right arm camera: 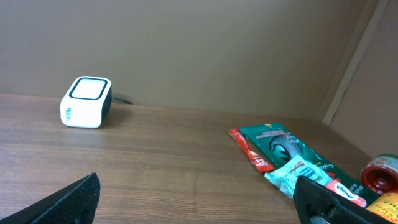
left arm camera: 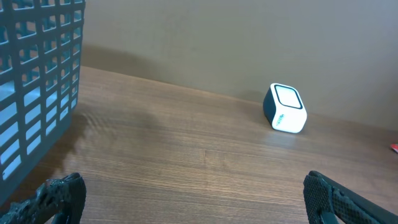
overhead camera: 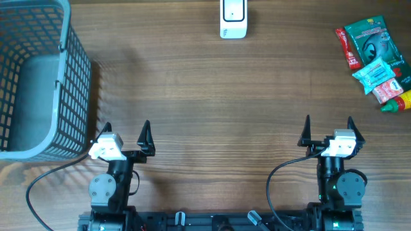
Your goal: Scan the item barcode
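Both arms are sitting at the near edge of the wooden table (overhead camera: 205, 90), and neither one is holding anything. The left gripper (overhead camera: 126, 128) is standing with its jaws spread as wide as they go, the two dark fingers (left arm camera: 62, 198) showing only at the bottom corners of its wrist view, with bare wood between them. It is hovering just beside the near corner of the grey mesh basket (overhead camera: 77, 64), though I cannot tell whether its outer finger is brushing the basket wall.

The right gripper (overhead camera: 328, 125) is gaping just as wide, its fingertips (right arm camera: 74, 199) framing nothing but tabletop and touching none of the goods.

The white barcode scanner (overhead camera: 232, 19) is resting at the far edge of the table, roughly midway between the two arms and well apart from both, its window facing upward.

The things to be scanned are lying in a small pile of packets (overhead camera: 376, 61) at the far right corner, well away from the right gripper. A green packet (right arm camera: 283, 146) is lying flat with a narrow red strip (right arm camera: 249, 149) along its side, a pale teal packet (right arm camera: 297, 174) is overlapping its near end, and a red-capped bottle (overhead camera: 397, 97) is lying on its side at the edge of the pile.
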`<state>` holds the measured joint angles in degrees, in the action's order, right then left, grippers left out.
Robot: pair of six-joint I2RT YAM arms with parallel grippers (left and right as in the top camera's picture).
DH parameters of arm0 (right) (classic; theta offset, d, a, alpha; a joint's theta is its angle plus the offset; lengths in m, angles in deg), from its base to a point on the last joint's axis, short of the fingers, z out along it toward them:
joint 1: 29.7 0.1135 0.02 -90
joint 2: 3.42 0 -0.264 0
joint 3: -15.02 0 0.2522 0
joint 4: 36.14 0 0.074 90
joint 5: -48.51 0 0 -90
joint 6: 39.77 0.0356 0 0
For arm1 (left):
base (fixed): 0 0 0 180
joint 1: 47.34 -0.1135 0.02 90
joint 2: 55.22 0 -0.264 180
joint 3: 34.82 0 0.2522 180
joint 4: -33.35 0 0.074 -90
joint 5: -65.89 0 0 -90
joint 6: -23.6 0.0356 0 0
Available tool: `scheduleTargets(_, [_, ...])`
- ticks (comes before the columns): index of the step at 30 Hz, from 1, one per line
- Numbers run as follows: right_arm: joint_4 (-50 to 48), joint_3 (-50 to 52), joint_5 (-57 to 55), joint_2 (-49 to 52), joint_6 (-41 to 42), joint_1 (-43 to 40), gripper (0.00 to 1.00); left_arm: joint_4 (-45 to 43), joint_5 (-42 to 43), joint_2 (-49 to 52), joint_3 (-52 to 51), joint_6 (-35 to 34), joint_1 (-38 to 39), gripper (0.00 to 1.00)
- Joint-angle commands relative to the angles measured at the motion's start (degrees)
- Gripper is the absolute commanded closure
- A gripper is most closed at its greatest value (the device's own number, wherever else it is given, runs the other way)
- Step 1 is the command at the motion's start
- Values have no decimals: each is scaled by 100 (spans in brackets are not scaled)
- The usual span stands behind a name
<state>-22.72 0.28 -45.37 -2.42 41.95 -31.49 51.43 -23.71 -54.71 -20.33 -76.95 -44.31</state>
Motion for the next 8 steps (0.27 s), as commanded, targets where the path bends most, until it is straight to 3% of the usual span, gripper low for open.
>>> scheduleTargets(1, [-24, 57, 74, -72, -72, 33, 0, 2, 109, -13, -42, 116, 31, 0])
scheduleTargets(8, [-24, 57, 74, -72, -72, 33, 0, 2, 109, -13, -42, 116, 31, 0])
